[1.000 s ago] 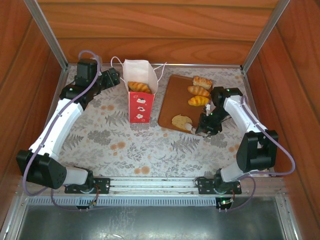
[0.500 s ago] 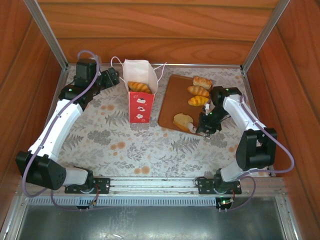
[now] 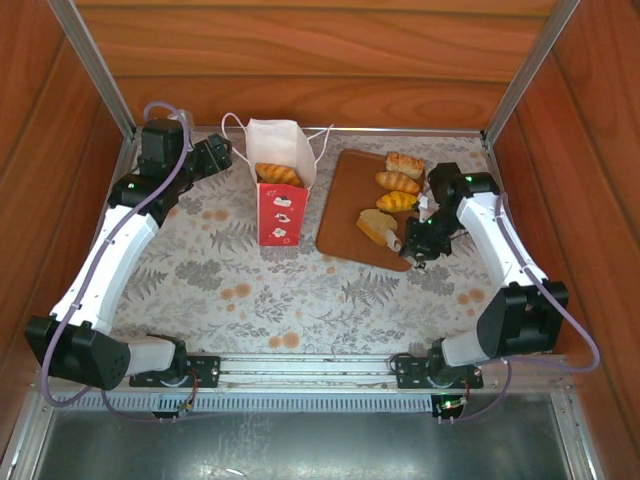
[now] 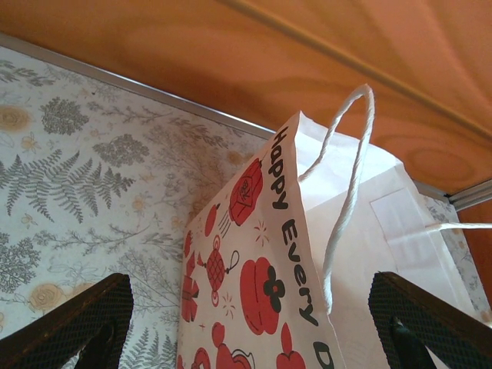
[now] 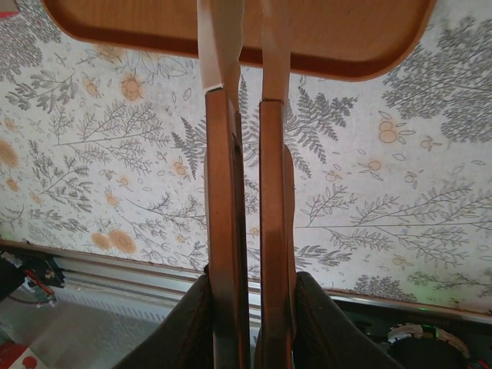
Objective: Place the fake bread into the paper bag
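The paper bag point(image 3: 280, 195), white with a red front, stands upright at back centre; one golden croissant point(image 3: 278, 174) lies in its open top. My left gripper point(image 3: 215, 153) is open just left of the bag's rim. In the left wrist view the bag point(image 4: 307, 261) fills the space ahead of the spread fingers point(image 4: 69, 323). My right gripper point(image 3: 410, 240) is shut on a pair of brown tongs gripping a flat tan bread slice point(image 3: 376, 224), held on edge over the brown board point(image 3: 345, 205). In the right wrist view the tongs' two arms run upright between the dark fingers point(image 5: 184, 327). Three other pastries point(image 3: 397, 182) lie at the board's far right.
Wooden walls and metal rails enclose the floral tablecloth point(image 3: 290, 290). The board's near edge point(image 5: 338, 46) shows beyond the held tongs. The bag's string handles point(image 4: 350, 177) stick up at its rim.
The right gripper closed the tongs on the tan slice, tipped it up on edge and carried it off the board's near corner toward its middle. The left arm shifted slightly left and up.
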Robot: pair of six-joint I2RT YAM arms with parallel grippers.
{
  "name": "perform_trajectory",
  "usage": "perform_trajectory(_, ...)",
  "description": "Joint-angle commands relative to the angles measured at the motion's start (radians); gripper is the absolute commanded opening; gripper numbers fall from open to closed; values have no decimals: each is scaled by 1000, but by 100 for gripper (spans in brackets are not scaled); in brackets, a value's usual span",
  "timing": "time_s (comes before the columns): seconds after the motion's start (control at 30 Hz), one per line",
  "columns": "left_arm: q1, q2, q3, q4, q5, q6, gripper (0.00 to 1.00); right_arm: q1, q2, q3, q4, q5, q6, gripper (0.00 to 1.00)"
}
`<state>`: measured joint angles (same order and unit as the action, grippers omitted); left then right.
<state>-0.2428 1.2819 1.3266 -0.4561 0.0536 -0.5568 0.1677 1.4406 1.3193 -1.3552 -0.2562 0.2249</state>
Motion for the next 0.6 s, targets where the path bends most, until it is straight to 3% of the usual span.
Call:
perform_trajectory(0.0, 7, -24, 18, 10, 22, -12, 85, -6, -48, 59, -52, 40, -10, 26)
perform_trajectory(0.57, 2, -5, 66, 9, 95, -41, 84, 74, -86, 303, -149, 198, -22, 26)
